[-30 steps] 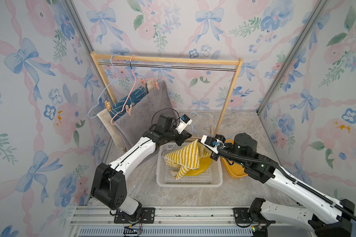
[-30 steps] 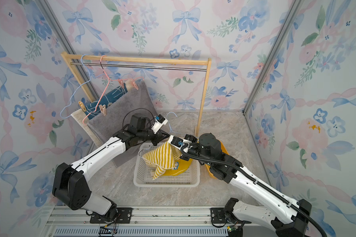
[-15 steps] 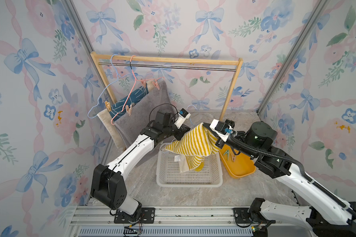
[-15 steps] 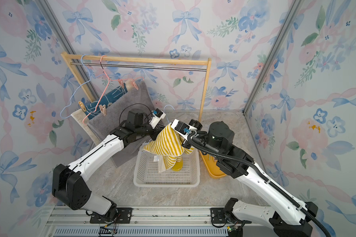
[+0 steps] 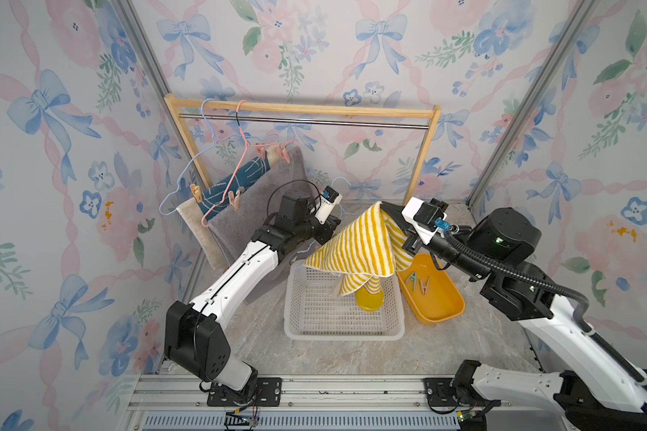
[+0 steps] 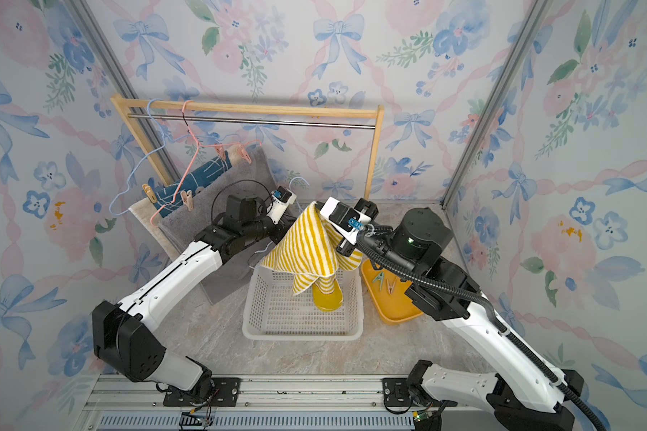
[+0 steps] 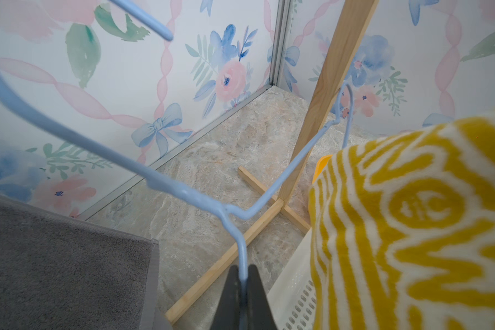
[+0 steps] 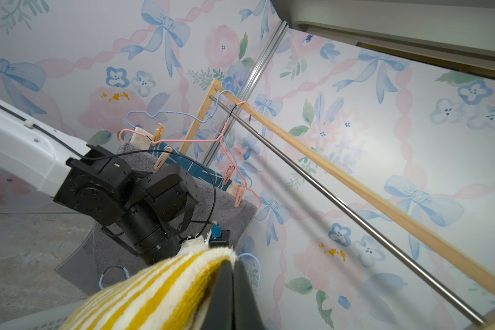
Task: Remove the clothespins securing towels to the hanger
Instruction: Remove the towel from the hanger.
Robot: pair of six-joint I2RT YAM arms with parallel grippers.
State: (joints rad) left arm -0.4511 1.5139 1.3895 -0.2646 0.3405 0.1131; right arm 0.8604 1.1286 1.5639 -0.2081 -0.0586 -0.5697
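Right hand (image 5: 387, 209): pressed together; a corner of the striped towel (image 5: 355, 246) is being pinched and held up, the rest draping down over the white basket (image 5: 303, 328) on the table.

Left hand (image 7: 243, 275): closed; a bare blue hanger (image 7: 183, 191) is being gripped by its wire, just beside that towel.

Two clothespins (image 5: 420, 284) are lying in the yellow tray (image 5: 441, 309) next to the basket.

Behind, the grey towel (image 5: 247, 209) and the blue towel (image 5: 221, 188) are being kept on hangers at the rack (image 5: 299, 109) by four more clothespins (image 5: 236, 197).

Judged: one towel of three is freed; four clothespins are left.
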